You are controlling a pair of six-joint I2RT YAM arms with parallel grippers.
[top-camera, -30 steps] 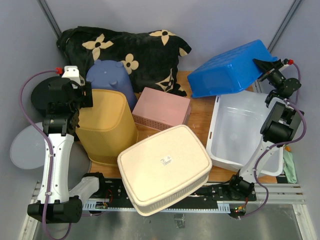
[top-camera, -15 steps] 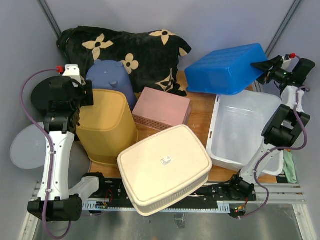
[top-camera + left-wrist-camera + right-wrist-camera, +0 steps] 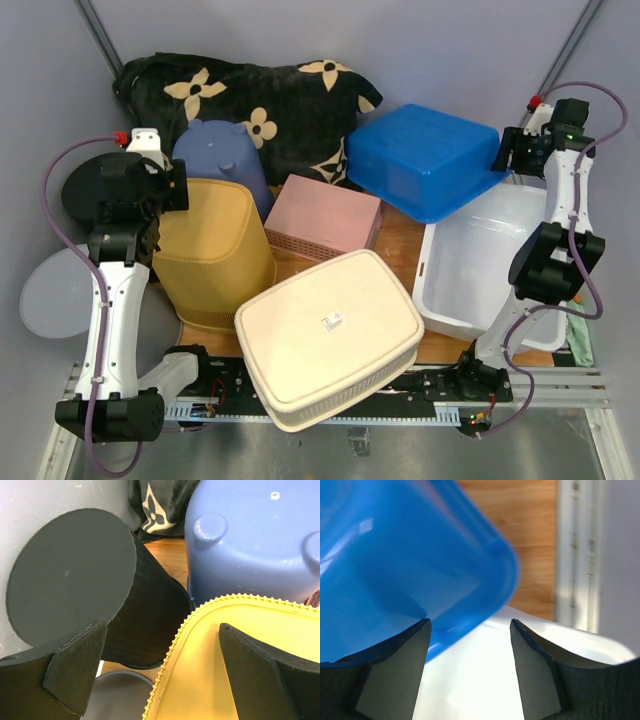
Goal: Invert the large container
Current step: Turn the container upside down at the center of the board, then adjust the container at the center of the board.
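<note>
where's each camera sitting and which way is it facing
Top external: above and behind the bases, looking down on the table; both arms show.
Left wrist: faces a black bin, purple tub and yellow bin; left gripper fingers frame it.
Right wrist: faces the blue container rim and a white tub; right gripper fingers show.
Shared: top and right wrist both see the blue container.

- Right wrist view: blue container (image 3: 395, 555) blurred and cut off at the top and left edges; contact with right end effector (image 3: 470, 622) cannot be told.
- Top view: near corner of blue container (image 3: 425, 160) hides far rim of white tub (image 3: 470, 280); cream basket (image 3: 330, 335) covers near edge of worktop (image 3: 400, 240).
- Left wrist view: yellow bin (image 3: 240, 650) cut off at the bottom; lavender bin (image 3: 255, 540) cut off at top and right.
</note>
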